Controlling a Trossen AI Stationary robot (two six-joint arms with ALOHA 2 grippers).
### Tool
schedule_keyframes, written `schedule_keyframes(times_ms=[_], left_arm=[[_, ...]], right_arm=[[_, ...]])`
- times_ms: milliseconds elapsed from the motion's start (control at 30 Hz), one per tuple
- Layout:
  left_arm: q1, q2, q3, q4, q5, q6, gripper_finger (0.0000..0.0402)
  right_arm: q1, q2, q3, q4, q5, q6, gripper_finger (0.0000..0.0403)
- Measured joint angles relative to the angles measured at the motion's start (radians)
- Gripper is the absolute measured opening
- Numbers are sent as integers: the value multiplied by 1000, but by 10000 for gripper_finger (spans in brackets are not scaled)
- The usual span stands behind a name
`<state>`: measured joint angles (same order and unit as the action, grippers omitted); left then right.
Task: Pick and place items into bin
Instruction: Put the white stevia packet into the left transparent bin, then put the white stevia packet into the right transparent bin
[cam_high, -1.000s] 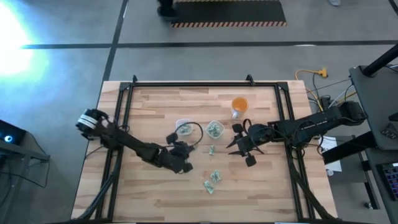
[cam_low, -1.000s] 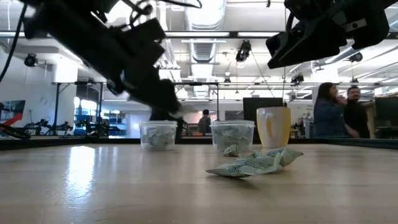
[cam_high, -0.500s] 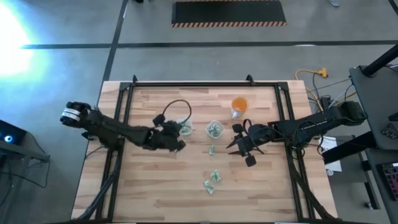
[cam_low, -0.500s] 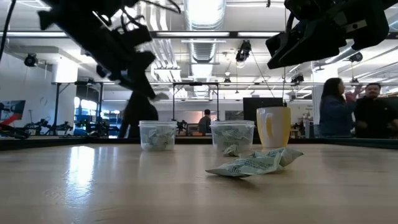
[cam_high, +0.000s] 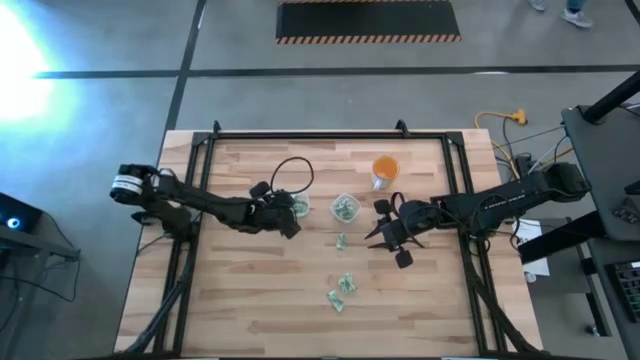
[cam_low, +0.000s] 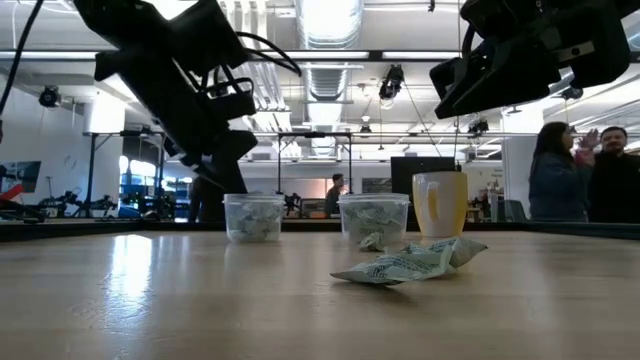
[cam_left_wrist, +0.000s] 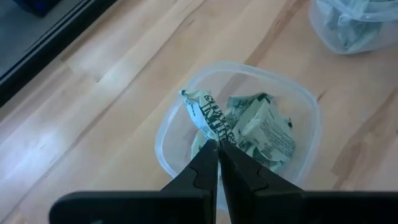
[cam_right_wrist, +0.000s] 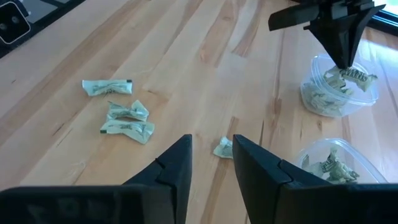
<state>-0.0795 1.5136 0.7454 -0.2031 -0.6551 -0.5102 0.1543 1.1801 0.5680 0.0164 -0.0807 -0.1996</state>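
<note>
My left gripper (cam_high: 290, 213) hovers over the left of two clear plastic cups (cam_high: 297, 207), shut on a pale green-and-white wrapper (cam_left_wrist: 208, 121). This cup (cam_left_wrist: 298, 118) has more wrappers inside. The second clear cup (cam_high: 346, 207), to its right, also contains wrappers. Several loose wrappers lie flat on the wood: one (cam_high: 341, 241) near that cup, others (cam_high: 346, 284) (cam_high: 336, 299) nearer the table's near edge. My right gripper (cam_high: 388, 237) hangs open above the table, right of the wrappers, touching nothing. My left gripper pinches one end of a crumpled wrapper (cam_left_wrist: 210, 134) between its two fingertips (cam_left_wrist: 205, 158), coming from above and pointing down. The wrapper (cam_right_wrist: 349, 74) is lifted clear and sticks out below the fingers, right over the cup's opening (cam_right_wrist: 339, 93).
An orange cup (cam_high: 385, 170) stands on the far right side of the two clear cups. Black frame rails (cam_high: 300, 135) run along the table's far, left and right edges. Bare wood lies at the near and left parts. People stand in the room beyond (cam_low: 585, 175).
My left gripper has carried the wrapper from the middle of the table toward the far edge, moving level and a little left, then coming over the left clear cup, staying shut. My right arm has kept still.
</note>
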Motion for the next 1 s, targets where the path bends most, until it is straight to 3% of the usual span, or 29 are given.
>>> schedule_keyframes(times_ms=[267, 700, 1000], left_arm=[[0, -13, 1, -3, 22, 28, 9], [-1, -40, 14, -16, 37, 19, 140], [-75, -141, 41, -10, 51, 50, 148]], right_arm=[[0, 0, -2, 4, 1, -2, 96], [0, 0, -17, 27, 1, 8, 95], [1, 121, -81, 293, -7, -14, 91]])
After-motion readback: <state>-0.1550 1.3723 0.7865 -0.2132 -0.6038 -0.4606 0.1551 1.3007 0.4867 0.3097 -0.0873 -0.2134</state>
